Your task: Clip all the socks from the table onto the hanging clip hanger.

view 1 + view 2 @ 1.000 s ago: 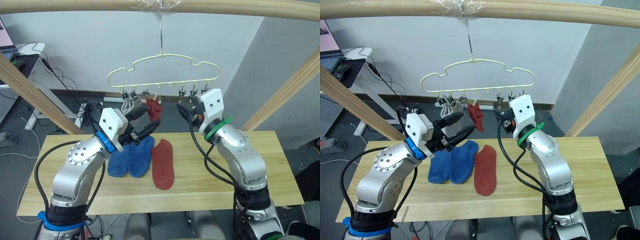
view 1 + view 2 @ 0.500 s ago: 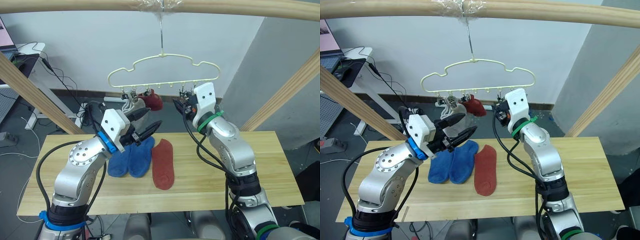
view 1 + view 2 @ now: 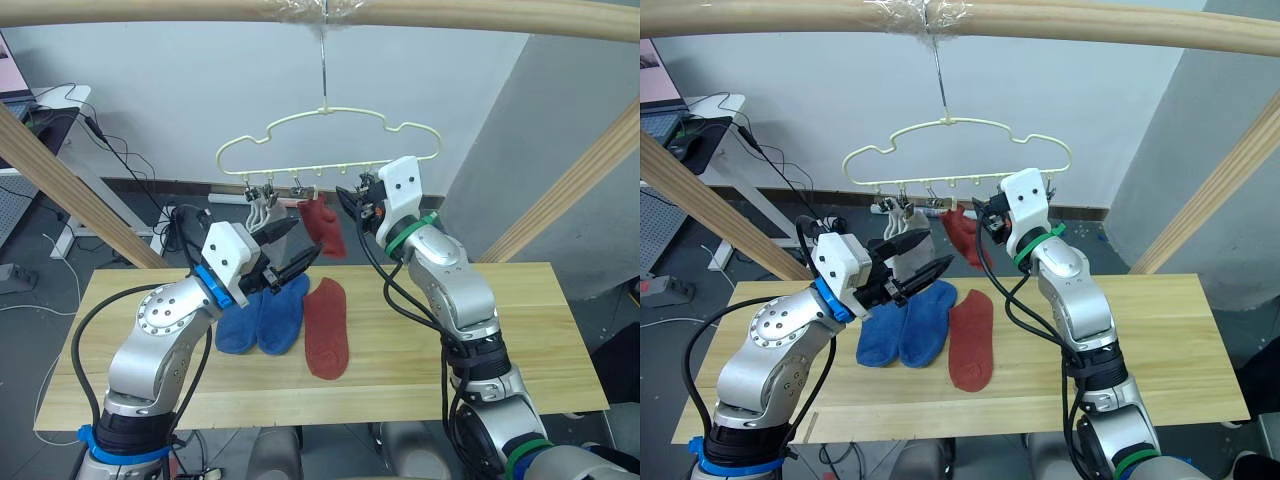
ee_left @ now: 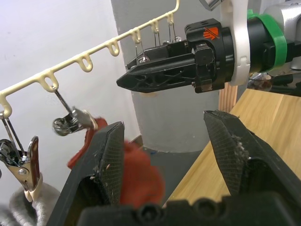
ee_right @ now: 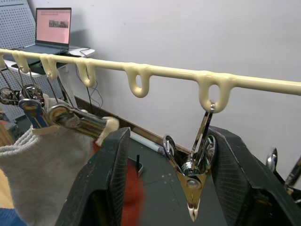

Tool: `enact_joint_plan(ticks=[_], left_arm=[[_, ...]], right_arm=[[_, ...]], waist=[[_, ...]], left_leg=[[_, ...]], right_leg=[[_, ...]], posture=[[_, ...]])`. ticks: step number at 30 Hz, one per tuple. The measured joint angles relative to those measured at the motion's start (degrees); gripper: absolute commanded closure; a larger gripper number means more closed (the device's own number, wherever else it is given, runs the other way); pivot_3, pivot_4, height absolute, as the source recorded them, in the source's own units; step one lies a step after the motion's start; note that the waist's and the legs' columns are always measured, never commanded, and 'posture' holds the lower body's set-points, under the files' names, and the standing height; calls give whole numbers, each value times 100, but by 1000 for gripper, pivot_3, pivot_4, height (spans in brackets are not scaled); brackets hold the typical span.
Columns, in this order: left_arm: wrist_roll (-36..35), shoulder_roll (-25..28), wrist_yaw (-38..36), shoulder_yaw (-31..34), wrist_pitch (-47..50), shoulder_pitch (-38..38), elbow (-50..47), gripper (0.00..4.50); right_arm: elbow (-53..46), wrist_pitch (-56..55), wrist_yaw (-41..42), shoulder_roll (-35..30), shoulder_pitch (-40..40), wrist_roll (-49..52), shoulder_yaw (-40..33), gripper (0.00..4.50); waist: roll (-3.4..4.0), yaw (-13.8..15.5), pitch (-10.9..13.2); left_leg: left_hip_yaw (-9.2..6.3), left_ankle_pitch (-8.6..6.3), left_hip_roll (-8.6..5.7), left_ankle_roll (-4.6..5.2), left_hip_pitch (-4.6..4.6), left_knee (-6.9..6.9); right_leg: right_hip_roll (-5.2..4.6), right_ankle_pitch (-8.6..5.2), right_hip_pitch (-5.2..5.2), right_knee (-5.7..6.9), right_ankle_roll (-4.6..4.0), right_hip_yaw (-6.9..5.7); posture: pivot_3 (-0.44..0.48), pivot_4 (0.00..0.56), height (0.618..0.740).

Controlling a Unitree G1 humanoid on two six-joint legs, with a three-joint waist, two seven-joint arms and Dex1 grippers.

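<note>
We see the clip hanger (image 3: 327, 140) hanging by its hook from a thick wooden pole (image 3: 150, 9) above the table (image 3: 500, 330). On its row of clips, two light grey socks (image 3: 260, 208) hang at the robot's left end, and next to them one rust-red sock (image 3: 326, 228) hangs from a clip (image 4: 70, 123), tilted to the side. On the table lie three socks close together: two blue socks (image 3: 262, 315) side by side, touching each other, and the second rust-red sock (image 3: 326, 328) just beside them on the robot's right. Our left gripper (image 3: 288, 252) is raised above the blue socks, below the clips, with its two black fingers (image 4: 109, 160) spread apart and nothing between them; in the left wrist view the hanging red sock shows behind one finger. Our right gripper (image 3: 350, 203) is up at the level of the clips, just beside the hanging red sock. In the right wrist view its fingers (image 5: 109, 179) stand apart, and an empty metal clip (image 5: 194, 165) hangs from a loop of the hanger between them, but we cannot tell whether they touch it.
</note>
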Motion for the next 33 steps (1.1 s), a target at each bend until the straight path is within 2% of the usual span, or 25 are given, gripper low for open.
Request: enact_joint_plan(ticks=[15, 16, 18, 20, 23, 24, 30, 33], left_arm=[[62, -16, -5, -5, -9, 19, 1, 1516], [63, -17, -5, -5, -11, 23, 1, 1516], [82, -26, -4, -8, -19, 34, 4, 1516], [102, -38, -1, -23, -44, 39, 25, 1516], [160, -81, 10, -80, -137, 88, 97, 1516], [187, -88, 12, -98, -164, 117, 111, 1516], [425, -142, 114, -223, -273, 306, 130, 1516], [598, -161, 149, -490, -211, 559, 165, 958]], right_arm=[[71, -111, -6, 116, -42, 1, 2, 1990], [71, -111, -6, 121, -42, 1, -1, 2364], [85, -111, -11, 132, -45, 3, -16, 2839], [125, -112, -17, 146, -48, 5, -26, 3575], [185, -112, -29, 158, -49, 8, -46, 4276], [189, -112, -31, 159, -49, 9, -58, 4394], [189, -112, -38, 191, -50, 70, -131, 4405], [189, -112, -40, 195, -50, 122, -137, 4405]], waist=[[0, 1, 0], [0, 1, 0], [0, 1, 0], [0, 1, 0], [0, -1, -1], [0, -2, -1], [0, -2, -1], [1, -3, -1]], left_leg=[[-1, 0, 0, 0, 1, 3], [-1, 0, 0, 0, 1, 3], [0, 0, 0, 0, 1, 3], [0, 0, 0, 0, 1, 3], [0, 0, 0, 0, 1, 3], [0, 0, 0, 0, 1, 3], [0, 0, 0, 0, 1, 3], [0, 0, 0, 0, 2, 3]], right_leg=[[0, 0, 0, 8, -1, -1], [0, 0, 0, 8, -1, -1], [0, 0, 0, 8, -1, -1], [0, 0, 0, 8, -1, -1], [0, 1, 0, 9, -1, 0], [0, 1, -1, 9, -1, 0], [0, 1, -1, 12, -1, 0], [0, 1, -1, 13, -1, 0]], posture=[[-82, 221, 740], [-82, 221, 740], [-81, 221, 740], [-81, 221, 740], [-81, 221, 740], [-81, 221, 740], [-82, 224, 740], [-80, 225, 740]])
